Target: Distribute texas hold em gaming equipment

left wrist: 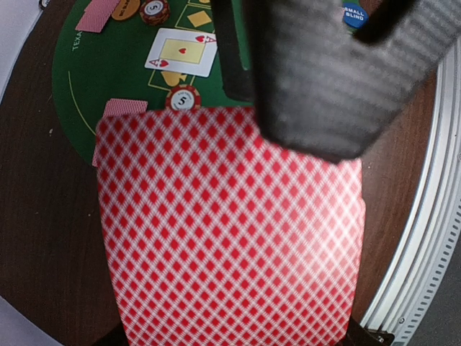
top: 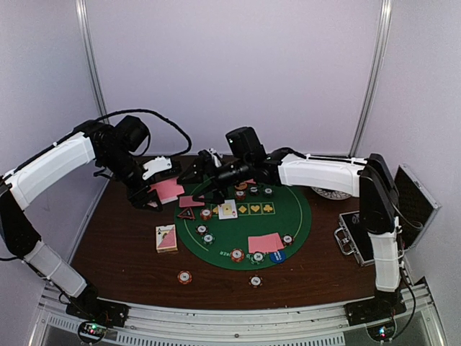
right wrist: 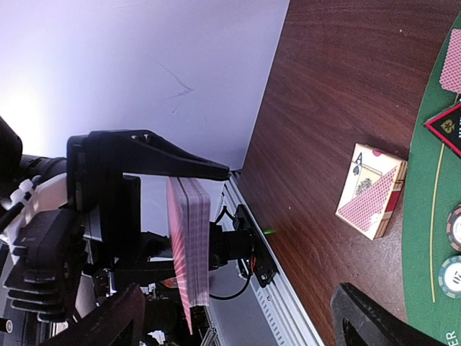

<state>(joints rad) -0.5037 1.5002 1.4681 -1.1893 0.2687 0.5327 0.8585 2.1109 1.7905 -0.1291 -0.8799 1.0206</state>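
My left gripper (top: 153,197) is shut on a deck of pink-backed cards (top: 168,189) and holds it above the table's left side. The deck fills the left wrist view (left wrist: 230,231) and shows edge-on in the right wrist view (right wrist: 189,252). My right gripper (top: 196,180) is open, its jaws wide apart (right wrist: 238,292), right next to the deck and not touching it; one finger (left wrist: 310,72) overlaps the deck's top edge. On the green mat (top: 288,216) lie a face-up card (top: 227,210), pink cards (top: 264,243), chips (top: 237,254), a blue button (top: 277,255) and a triangle marker (top: 186,213).
A card box (top: 166,238) lies on the wood left of the mat. Two chips (top: 185,277) lie near the front edge. An open black case (top: 360,238) and a patterned plate (top: 331,193) are at the right. Walls close behind.
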